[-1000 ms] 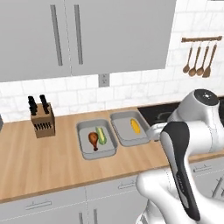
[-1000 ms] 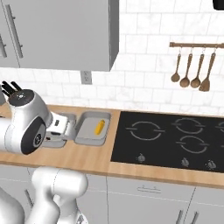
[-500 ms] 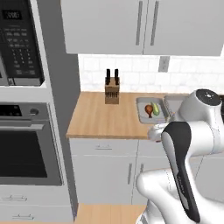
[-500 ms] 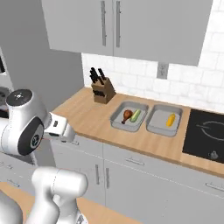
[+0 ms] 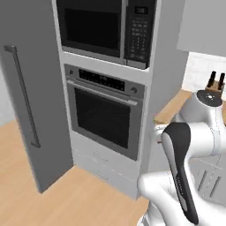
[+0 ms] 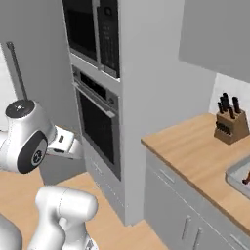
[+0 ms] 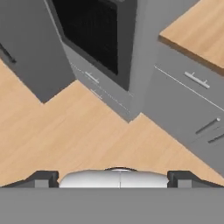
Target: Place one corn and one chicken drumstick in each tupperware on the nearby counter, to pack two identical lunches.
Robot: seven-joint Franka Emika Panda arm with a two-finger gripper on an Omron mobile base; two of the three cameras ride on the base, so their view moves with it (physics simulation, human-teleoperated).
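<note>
Gripper: the two-finger dark gripper (image 7: 113, 177) points down at the floor, finger tips spread wide apart with nothing between them
Arm: the white, glossy, rounded arm with dark joints (image 5: 181, 167) is folded close over the base, its forearm reaching toward the oven tower
Floor: light wooden plank floor (image 7: 65, 131), smooth, running up to the foot of the oven tower
Oven tower: tall matte grey cabinet with a built-in black glass-fronted wall oven (image 5: 104, 115), a bar handle across its top, and a black microwave (image 5: 103, 26) stacked above
Counter: the long light-brown wood-grain counter (image 6: 195, 149) starts just beside the oven tower, flat with a square edge, pale grey drawer fronts with slim bar handles below
Knife block: a tan wooden knife block with black handles (image 6: 229, 122) stands on the counter, a short way from the oven tower, near the wall
Container: the corner of a grey tray-like container (image 6: 240, 171) sits on the counter beyond the knife block; its contents cannot be told
</note>
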